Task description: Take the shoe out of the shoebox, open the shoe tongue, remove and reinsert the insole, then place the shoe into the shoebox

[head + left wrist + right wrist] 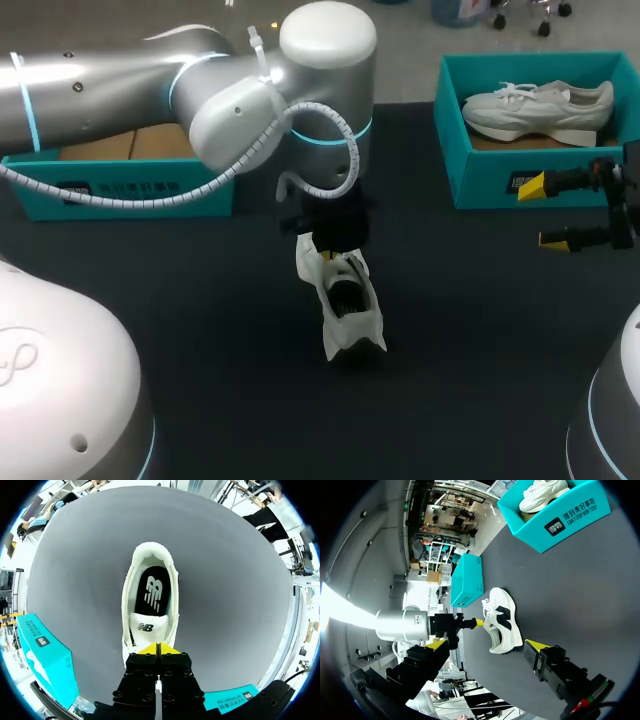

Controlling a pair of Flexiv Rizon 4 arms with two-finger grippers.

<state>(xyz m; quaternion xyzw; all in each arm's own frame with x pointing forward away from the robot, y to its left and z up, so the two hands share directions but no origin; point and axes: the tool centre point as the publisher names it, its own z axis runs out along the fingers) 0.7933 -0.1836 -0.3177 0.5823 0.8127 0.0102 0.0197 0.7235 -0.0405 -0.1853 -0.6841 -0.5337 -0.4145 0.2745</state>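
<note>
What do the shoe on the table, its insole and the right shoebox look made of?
Shoe: white, matte, soft-looking upper, perhaps synthetic leather or mesh. Insole: black, matte, likely fabric-faced foam with white print. Shoebox: teal printed cardboard, judging by its brown bare inside and thin straight walls.

There is one piece of furniture, a big table [200, 300]. Its top is dark, almost black, and flat, smooth and dull. In the head view it spreads over the middle and reaches out to 3 o'clock, 6 o'clock and 9 o'clock. A bit of its far edge shows as a straight line between 12 and 1 o'clock. In the left wrist view the same top looks a softer grey, and the light falls evenly on it. In the right wrist view it looks dark grey.
</note>
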